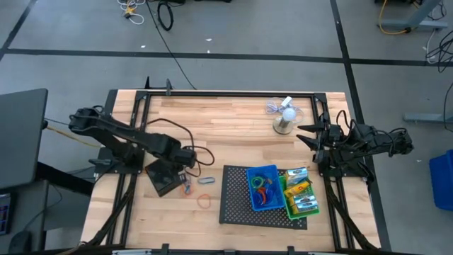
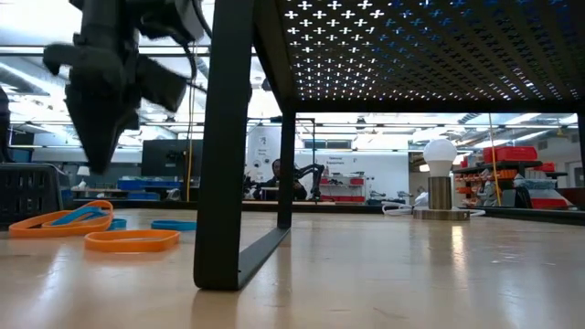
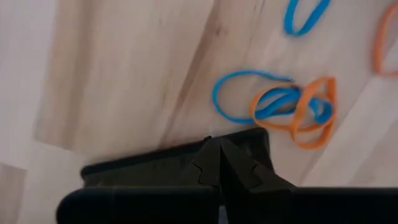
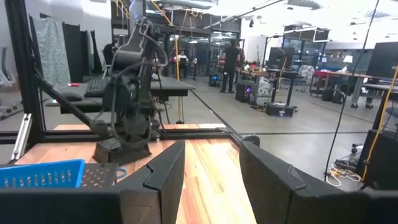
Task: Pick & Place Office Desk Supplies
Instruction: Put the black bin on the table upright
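Several rubber-band loops lie flat on the wooden table: a blue one tangled with an orange one [image 3: 292, 107], another blue one [image 3: 305, 15] and an orange one [image 2: 132, 240]. My left gripper [image 3: 217, 169] hangs shut just above them, pointing down, with nothing between its fingers; in the low view my left gripper [image 2: 96, 164] stands clear of the bands. A small black bin [image 1: 163, 178] stands beside it. A blue bin [image 1: 262, 188] with bands and a green bin [image 1: 301, 198] with green-white boxes sit on the mesh tray [image 1: 233, 202]. My right gripper [image 4: 211, 177] waits open at the right edge.
A white light bulb [image 1: 284, 117] on a round base stands at the far right of the table. The raised mesh tray's leg [image 2: 224, 183] fills the front of the low view. Rubber bands lie between the black bin and the tray.
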### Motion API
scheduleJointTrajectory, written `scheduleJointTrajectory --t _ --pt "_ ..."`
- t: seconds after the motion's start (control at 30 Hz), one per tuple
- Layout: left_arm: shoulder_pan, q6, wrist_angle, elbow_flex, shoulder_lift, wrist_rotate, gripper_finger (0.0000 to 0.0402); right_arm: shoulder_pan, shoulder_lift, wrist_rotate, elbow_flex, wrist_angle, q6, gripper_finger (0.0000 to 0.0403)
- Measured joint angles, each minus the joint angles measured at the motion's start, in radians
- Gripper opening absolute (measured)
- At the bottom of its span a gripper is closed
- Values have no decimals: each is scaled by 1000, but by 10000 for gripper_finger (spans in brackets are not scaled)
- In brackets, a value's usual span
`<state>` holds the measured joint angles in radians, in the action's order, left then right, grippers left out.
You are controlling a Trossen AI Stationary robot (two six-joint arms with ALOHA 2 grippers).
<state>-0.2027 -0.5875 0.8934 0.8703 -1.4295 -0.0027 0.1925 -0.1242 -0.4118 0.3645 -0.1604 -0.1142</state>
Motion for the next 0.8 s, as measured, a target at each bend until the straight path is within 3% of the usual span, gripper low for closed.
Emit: scheduleJointTrajectory --t 0.27,0.8 --pt "-7 -3 3 -6 -96 33 1 0 0 4 0 0 -7 160" --pt "-149 -212 140 -5 -81 -1 1 0 0 8 0 23 -33 160"
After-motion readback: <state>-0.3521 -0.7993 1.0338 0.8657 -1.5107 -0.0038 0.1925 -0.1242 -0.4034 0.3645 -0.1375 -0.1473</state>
